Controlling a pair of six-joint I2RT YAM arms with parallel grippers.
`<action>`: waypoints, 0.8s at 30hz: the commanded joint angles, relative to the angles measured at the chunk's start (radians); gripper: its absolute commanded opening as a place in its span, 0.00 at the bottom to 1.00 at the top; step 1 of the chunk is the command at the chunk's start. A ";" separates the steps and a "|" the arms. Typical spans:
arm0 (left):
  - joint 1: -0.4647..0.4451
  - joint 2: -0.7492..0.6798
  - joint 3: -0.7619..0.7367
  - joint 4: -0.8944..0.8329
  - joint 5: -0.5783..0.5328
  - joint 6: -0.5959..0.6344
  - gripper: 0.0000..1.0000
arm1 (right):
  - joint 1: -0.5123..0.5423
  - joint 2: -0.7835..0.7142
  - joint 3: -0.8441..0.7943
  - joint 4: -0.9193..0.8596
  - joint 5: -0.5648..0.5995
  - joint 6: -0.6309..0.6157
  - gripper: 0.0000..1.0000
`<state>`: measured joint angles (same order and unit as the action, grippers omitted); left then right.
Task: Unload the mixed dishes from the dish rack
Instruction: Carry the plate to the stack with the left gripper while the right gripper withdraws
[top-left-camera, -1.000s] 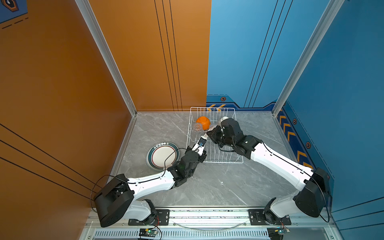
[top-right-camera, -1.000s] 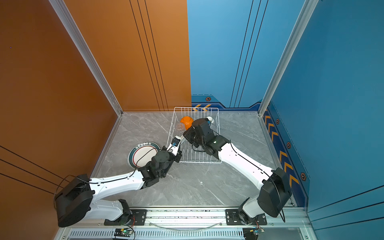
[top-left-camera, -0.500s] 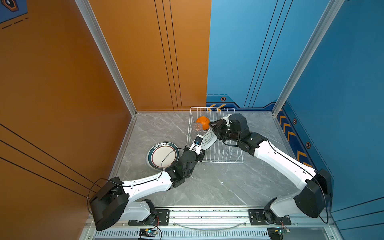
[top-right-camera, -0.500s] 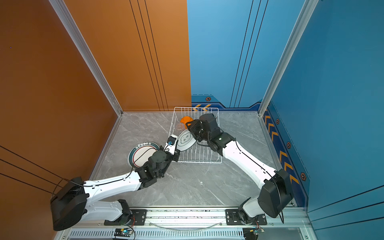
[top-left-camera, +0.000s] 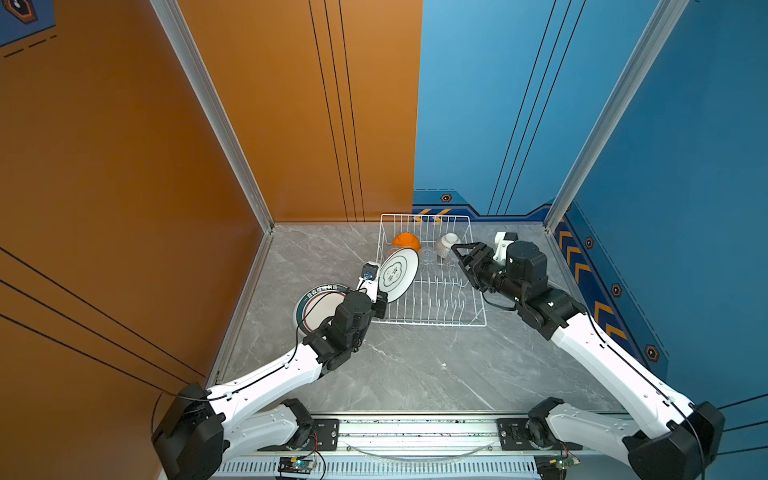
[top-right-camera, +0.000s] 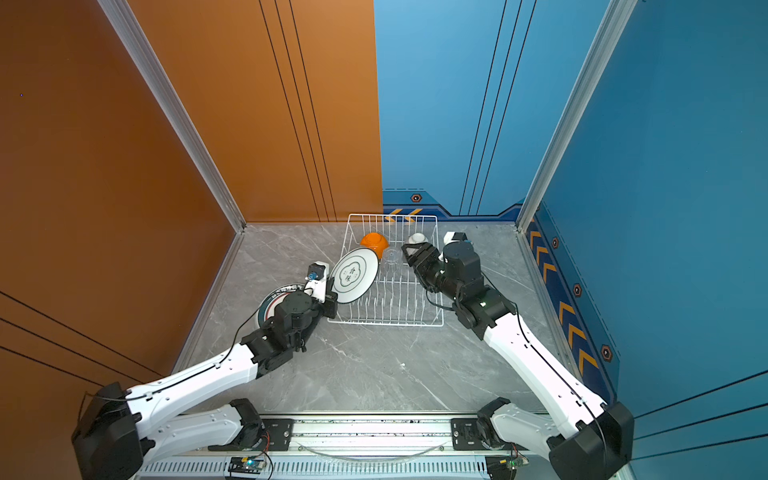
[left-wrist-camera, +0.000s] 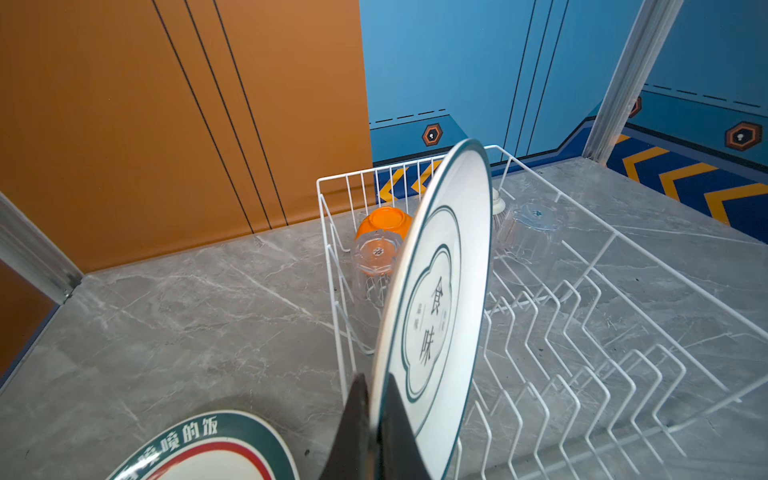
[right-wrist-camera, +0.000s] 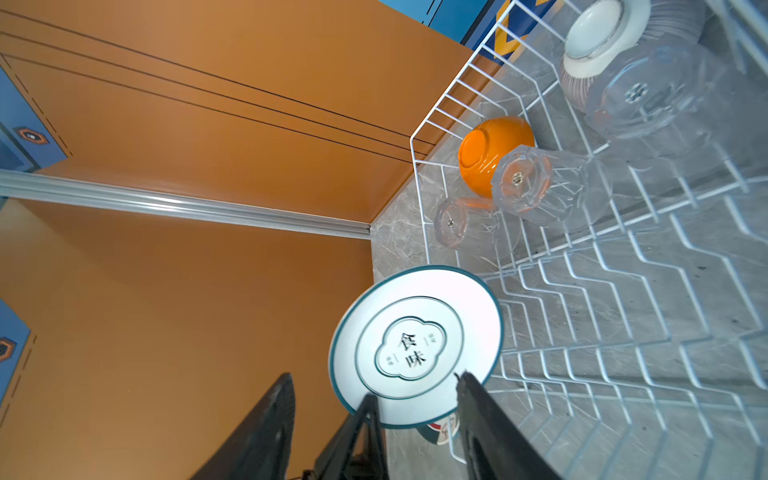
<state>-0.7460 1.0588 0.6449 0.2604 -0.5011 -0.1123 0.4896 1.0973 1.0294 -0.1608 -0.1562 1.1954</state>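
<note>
A white plate with a dark teal rim and centre emblem (top-left-camera: 398, 271) (top-right-camera: 355, 274) (left-wrist-camera: 436, 311) (right-wrist-camera: 415, 349) stands on edge over the left side of the dish rack (top-left-camera: 432, 324) (top-right-camera: 386, 323) (left-wrist-camera: 320, 183) (right-wrist-camera: 415, 141). My left gripper (top-left-camera: 380, 296) (top-right-camera: 332, 297) (left-wrist-camera: 375, 380) is shut on its lower rim. My right gripper (top-left-camera: 463, 254) (top-right-camera: 410, 254) (right-wrist-camera: 374, 378) hangs open and empty over the rack's right side. At the rack's far end are an orange bowl (top-left-camera: 406, 240) (left-wrist-camera: 384, 220) (right-wrist-camera: 494, 149), a white bowl (top-left-camera: 448, 243) (right-wrist-camera: 598, 37) and clear glasses (top-left-camera: 427, 254) (left-wrist-camera: 376, 253) (right-wrist-camera: 528, 183).
A second teal-rimmed plate with a red ring (top-left-camera: 316, 297) (top-right-camera: 282, 291) (left-wrist-camera: 199, 436) lies flat on the grey table left of the rack, partly under my left arm. An orange wall closes the left and back, a blue wall the right.
My right gripper has opened, let go of the plate and drawn back to the right. My left gripper has shut on the plate's rim and now holds it alone.
</note>
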 joint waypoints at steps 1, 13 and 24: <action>0.061 -0.092 -0.018 -0.075 0.032 -0.168 0.00 | -0.011 -0.057 -0.056 -0.081 0.041 -0.172 0.67; 0.356 -0.376 -0.034 -0.408 0.205 -0.399 0.00 | -0.028 -0.146 -0.064 -0.253 0.197 -0.510 0.97; 0.490 -0.563 -0.076 -0.625 0.280 -0.525 0.00 | -0.028 -0.114 -0.080 -0.206 0.394 -0.637 1.00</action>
<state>-0.2710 0.5270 0.5877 -0.3386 -0.2695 -0.5728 0.4652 0.9886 0.9718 -0.3752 0.1329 0.6231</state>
